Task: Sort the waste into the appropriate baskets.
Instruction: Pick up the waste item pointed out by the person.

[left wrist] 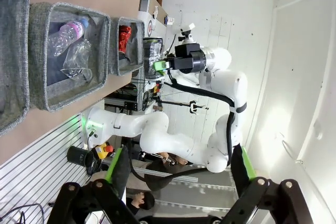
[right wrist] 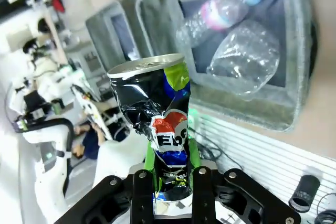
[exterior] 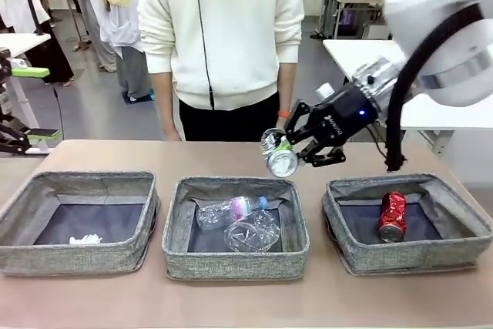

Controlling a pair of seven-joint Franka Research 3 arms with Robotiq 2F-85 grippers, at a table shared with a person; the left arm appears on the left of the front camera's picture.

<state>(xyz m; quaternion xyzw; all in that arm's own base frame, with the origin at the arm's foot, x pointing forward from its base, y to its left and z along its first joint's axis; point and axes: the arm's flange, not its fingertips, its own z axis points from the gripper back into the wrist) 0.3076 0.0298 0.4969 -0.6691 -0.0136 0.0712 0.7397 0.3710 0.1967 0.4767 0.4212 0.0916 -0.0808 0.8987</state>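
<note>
My right gripper (exterior: 287, 149) is shut on a crushed dark blue-black can (exterior: 280, 159), held in the air just behind the middle basket (exterior: 179, 261), near its right end. The right wrist view shows the can (right wrist: 157, 103) upright between the green pads of that gripper (right wrist: 170, 184). In the middle basket lie a clear bottle (exterior: 227, 210) with a pink label and a clear plastic cup (exterior: 253, 233). A crushed red can (exterior: 392, 216) lies in the right basket (exterior: 462, 256). Crumpled white paper (exterior: 85, 239) lies in the left basket (exterior: 23, 260). My left gripper (left wrist: 168, 200) is open and holds nothing.
A person in a white sweater (exterior: 223, 28) stands at the far edge of the table, arms down. Bare tabletop (exterior: 154, 158) lies behind the baskets and a strip in front of them. In the left wrist view, the baskets (left wrist: 68, 85) sit far off at upper left.
</note>
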